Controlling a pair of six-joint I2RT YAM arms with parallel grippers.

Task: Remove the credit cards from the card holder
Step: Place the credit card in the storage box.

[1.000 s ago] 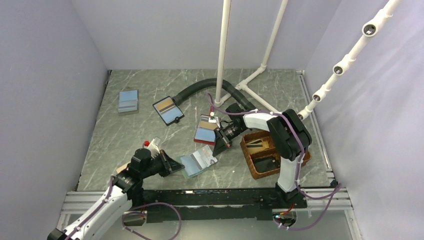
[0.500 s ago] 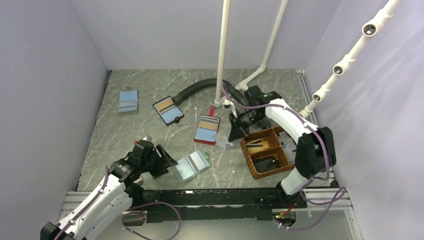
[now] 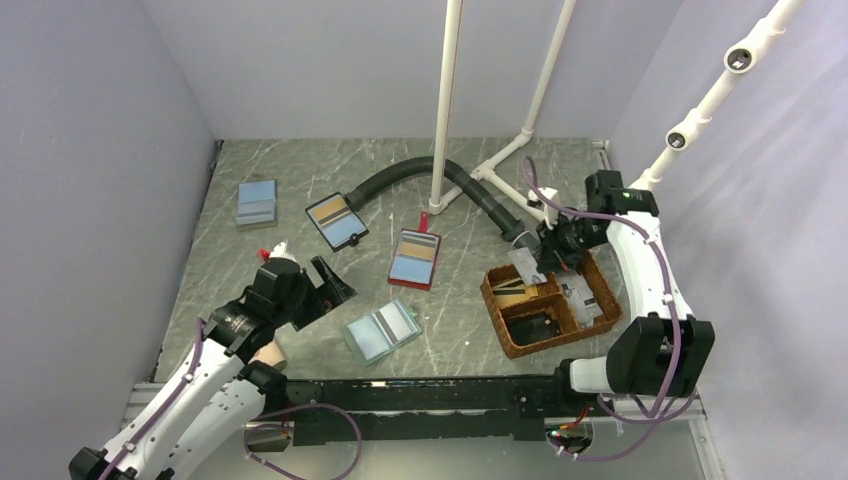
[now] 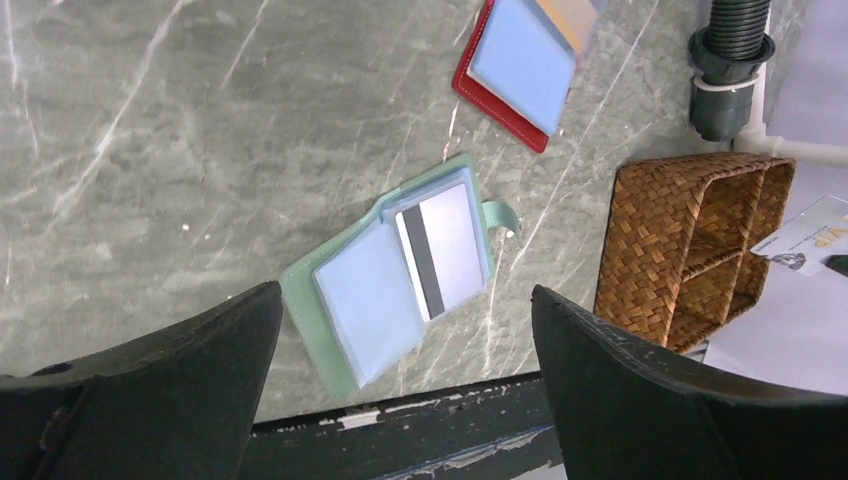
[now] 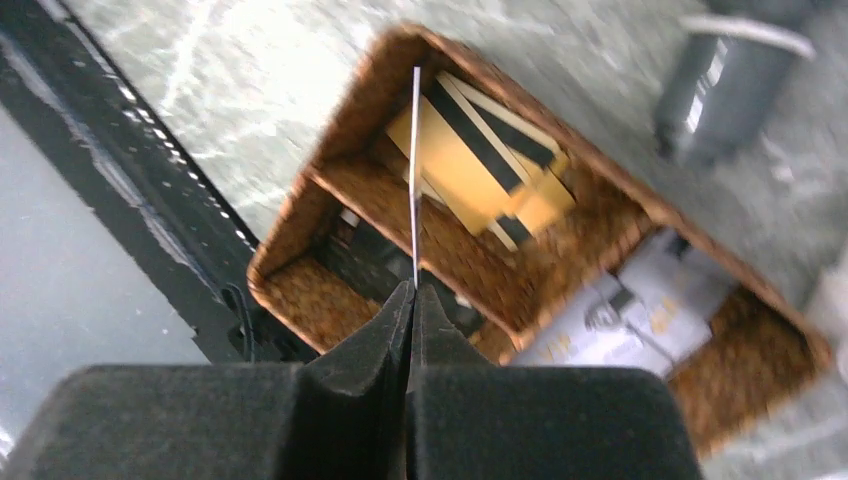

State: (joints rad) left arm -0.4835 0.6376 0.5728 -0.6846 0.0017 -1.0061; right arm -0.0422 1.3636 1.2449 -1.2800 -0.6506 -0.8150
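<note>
1. My left pincer (image 3: 335,292) stands released, jaws wide, with nothing between them. My right pincer (image 5: 412,290) is clenched on a credit card (image 5: 414,150).
2. My right wrist view shows that card edge-on, a thin pale line standing over the wicker basket (image 5: 290,230). The overhead view shows its flat grey face instead.
3. The right wrist view looks most closely into the basket. There are tan cards (image 5: 480,150) with dark stripes in one compartment and grey printed cards (image 5: 620,310) in another. A third compartment is too dark to read.
4. Only the left wrist view shows the card holder (image 4: 390,280) closely. It lies open and flat on the table (image 3: 250,270), with a striped card (image 4: 445,250) tucked in its right-hand page.
5. The holder lies near the table's front edge, with the black rail (image 4: 400,440) just beyond it. Bare marble surrounds it. The red-edged holder (image 4: 520,60) lies farther back, apart from it, and the basket sits to its right, also apart.
6. The holder sits ahead of my left pincer, framed between my two fingers (image 4: 150,380) and touching neither. My right pincer is well apart from it, on the far side of the basket.
</note>
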